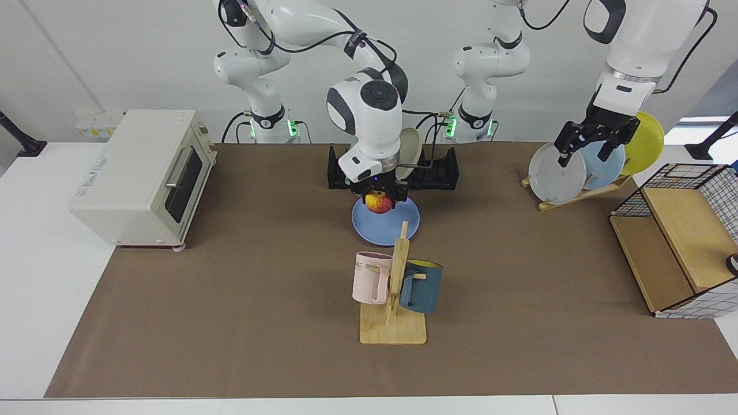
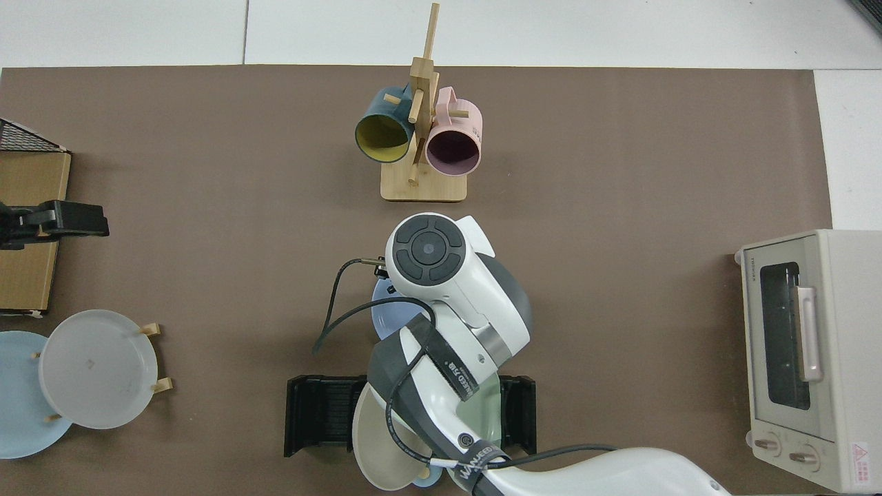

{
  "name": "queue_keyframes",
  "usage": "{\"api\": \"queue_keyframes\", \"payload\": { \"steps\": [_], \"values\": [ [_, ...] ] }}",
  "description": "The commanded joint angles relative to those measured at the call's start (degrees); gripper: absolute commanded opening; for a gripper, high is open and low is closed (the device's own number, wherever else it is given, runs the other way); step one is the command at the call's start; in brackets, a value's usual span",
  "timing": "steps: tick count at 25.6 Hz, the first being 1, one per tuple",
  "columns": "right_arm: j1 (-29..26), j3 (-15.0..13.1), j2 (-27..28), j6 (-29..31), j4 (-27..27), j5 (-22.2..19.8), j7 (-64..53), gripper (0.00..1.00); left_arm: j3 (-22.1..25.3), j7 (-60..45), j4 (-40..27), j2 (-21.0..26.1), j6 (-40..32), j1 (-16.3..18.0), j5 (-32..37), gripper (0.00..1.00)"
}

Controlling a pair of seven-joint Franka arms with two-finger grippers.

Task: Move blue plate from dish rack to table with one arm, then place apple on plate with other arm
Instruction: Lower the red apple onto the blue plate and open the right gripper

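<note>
Placement is what's in hand now, sweeping across the facing view: at the far side a boxy cream toaster oven is sitting well clear, smooth-sided and idle. Moving in, the right gripper is hanging over the blue plate, its jaws pinched on the apple, a small round fruit, glossy red with yellow blotches, poised just above the plate. The plate, matte and shallow-rimmed, is lying flat on the brown mat of the table, just in front of the black slotted dish rack, so step one looks done. From above, the arm's white housing is hiding the apple and most of the plate. Next, I'd judge, calls for a short descent toward the plate's middle and a gentle release, since a round apple may roll. Further along, the left gripper is waiting, jaws parted and empty, by the slanted wooden plate stand.
</note>
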Motion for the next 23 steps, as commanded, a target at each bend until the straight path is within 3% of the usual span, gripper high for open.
{"api": "queue_keyframes", "payload": {
  "steps": [1,10,11,13,14,23],
  "values": [
    [0.54,-0.26,1.86,3.26,-0.97,-0.09,2.22,0.0,-0.55,0.22,0.74,-0.03,-1.54,0.69,0.96,1.0],
    [0.55,-0.17,2.12,6.6,-4.23,0.96,2.75,0.03,-0.55,0.22,0.65,-0.38,-2.33,1.04,0.96,1.0],
    [0.29,-0.17,2.12,6.6,-4.23,1.14,3.01,0.24,-0.55,0.22,0.65,-0.38,-2.5,1.13,0.96,1.0],
    [0.28,-0.17,2.12,6.51,-4.23,2.19,3.71,0.89,-0.55,0.22,0.56,-0.38,-2.51,1.13,0.96,1.0],
    [0.46,-0.17,2.04,6.17,-4.14,2.11,3.8,1.0,-0.55,0.22,0.56,-0.38,-2.51,1.22,0.96,1.0],
    [-1.91,-0.88,-3.58,1.16,-3.17,1.76,1.0,1.0,-0.11,0.57,0.56,-0.38,-2.42,1.3,0.96,1.0]
  ]
}}
